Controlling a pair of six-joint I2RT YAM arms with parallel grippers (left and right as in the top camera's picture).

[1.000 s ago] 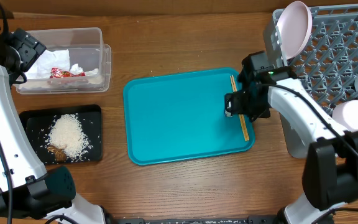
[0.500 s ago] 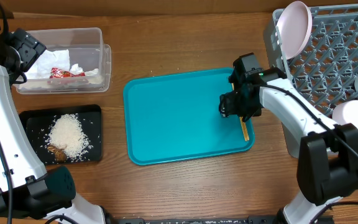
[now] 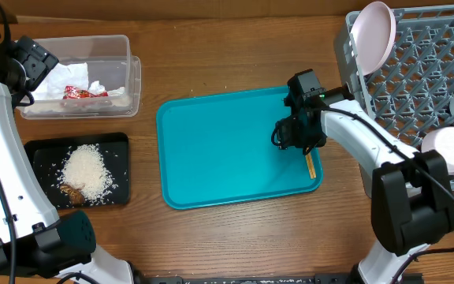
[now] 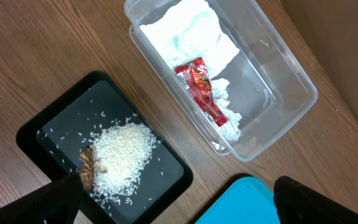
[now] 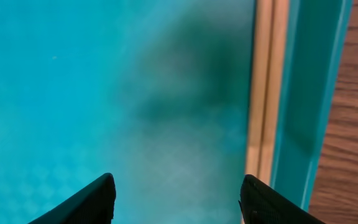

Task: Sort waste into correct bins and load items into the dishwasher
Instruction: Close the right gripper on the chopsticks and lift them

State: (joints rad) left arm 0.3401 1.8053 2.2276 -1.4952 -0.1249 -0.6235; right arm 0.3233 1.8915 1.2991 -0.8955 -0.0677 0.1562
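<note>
Waste (image 4: 201, 87) is binned in clear tub (image 3: 129, 75) and black tray (image 3: 36, 150), plate (image 3: 371, 35) stands in the dish rack (image 3: 424, 79); only chopsticks (image 5: 264, 87) apparently remain, on the teal tray (image 3: 227, 150) beneath the spread right gripper (image 5: 178, 190).

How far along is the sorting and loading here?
Looks nearly done: napkins and red wrapper sit in the clear tub, rice and scraps in the black tray, and a pink dish and white bowl are in the grey rack. In hand: the right gripper, jaws open, is low over the teal tray beside the chopsticks. Left: grip them and rack them.
</note>
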